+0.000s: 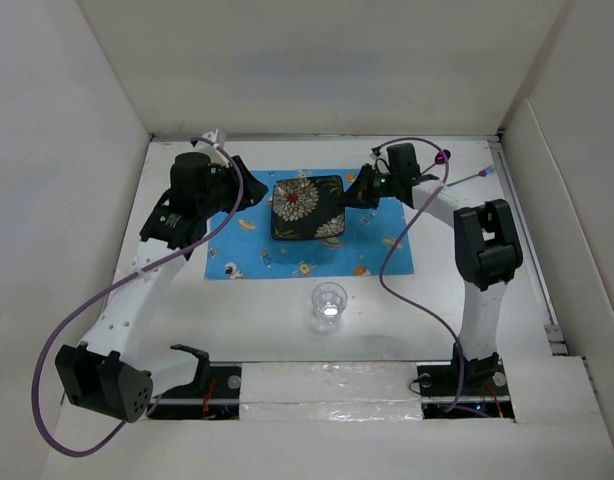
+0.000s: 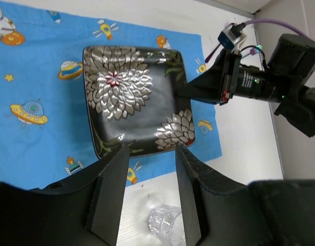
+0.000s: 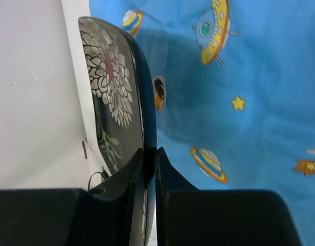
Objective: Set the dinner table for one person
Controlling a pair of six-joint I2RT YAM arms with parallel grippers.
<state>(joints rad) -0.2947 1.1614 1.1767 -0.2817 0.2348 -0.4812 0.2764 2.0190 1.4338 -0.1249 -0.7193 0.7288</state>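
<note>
The black square plate (image 1: 307, 208) with the silver flower pattern is held above the blue space-print placemat (image 1: 387, 255), centred left to right and in its far half. The placemat is spread on the far middle of the white dinner table (image 1: 237, 325). The right gripper (image 3: 150, 154) pinches the plate's right rim, 1 finger above it and 1 below. A shadow on the cloth beside that rim shows that the plate is clearly raised. The left gripper (image 2: 151, 154) hovers over the plate's left edge with its jaws spread and nothing between them. 1 clear glass (image 1: 329, 303) stands on bare table just near of the placemat.

The step in hand looks like seating the plate. To do it well:

1. Lower the plate until it rests flat, and only then part the fingers.
2. Open the jaws fully before moving, because the lower finger lies between plate and cloth.
3. Draw the arm out to the right, level and slow, so that neither the plate nor the placemat is dragged along.
4. Lift the left arm straight up and clear of the plate.

Both arms' sweeps should stay away from the glass, which would tip easily.
</note>
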